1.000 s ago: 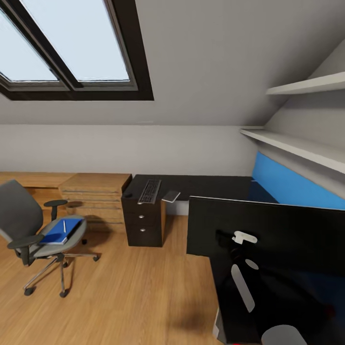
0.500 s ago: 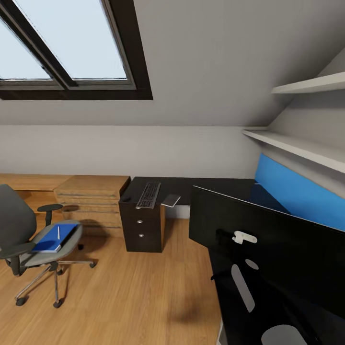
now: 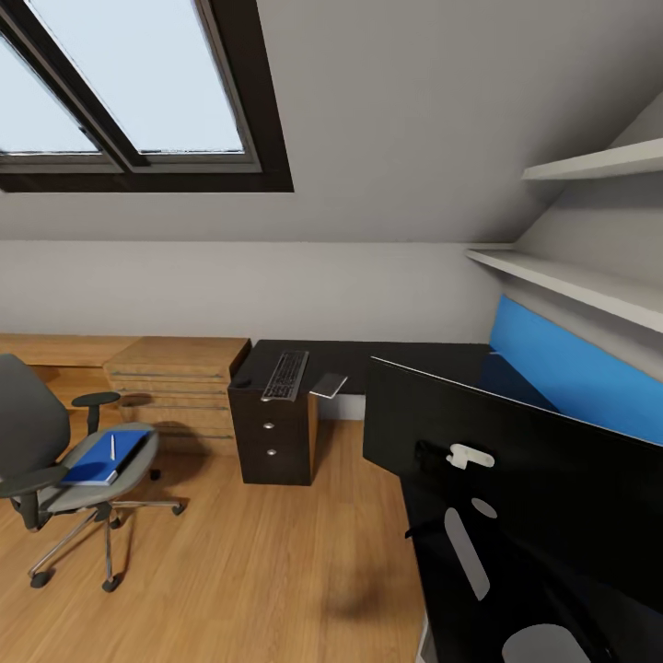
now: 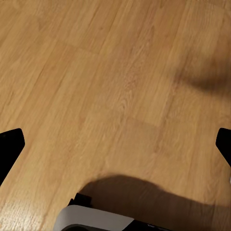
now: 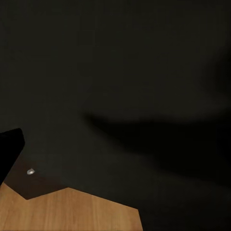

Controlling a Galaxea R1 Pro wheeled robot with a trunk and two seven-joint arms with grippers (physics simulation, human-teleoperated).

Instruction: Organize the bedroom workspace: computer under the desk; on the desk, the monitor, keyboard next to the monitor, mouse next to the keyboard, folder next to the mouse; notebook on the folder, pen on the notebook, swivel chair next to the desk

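Left gripper (image 4: 115,139): fingers spread wide over bare wood floor (image 4: 96,72) | right gripper: 1 fingertip (image 5: 9,149) seen against a dark surface, state cannot be told | monitor (image 3: 516,479): close at right | keyboard (image 3: 285,374): on desk (image 3: 387,354) | folder (image 3: 103,457), pen (image 3: 112,447): on chair (image 3: 55,470) at left.

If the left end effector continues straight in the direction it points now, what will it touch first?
Probably the wooden floor: the left end effector faces bare planks with its fingers spread, and nothing lies between. How far off the floor is cannot be told.
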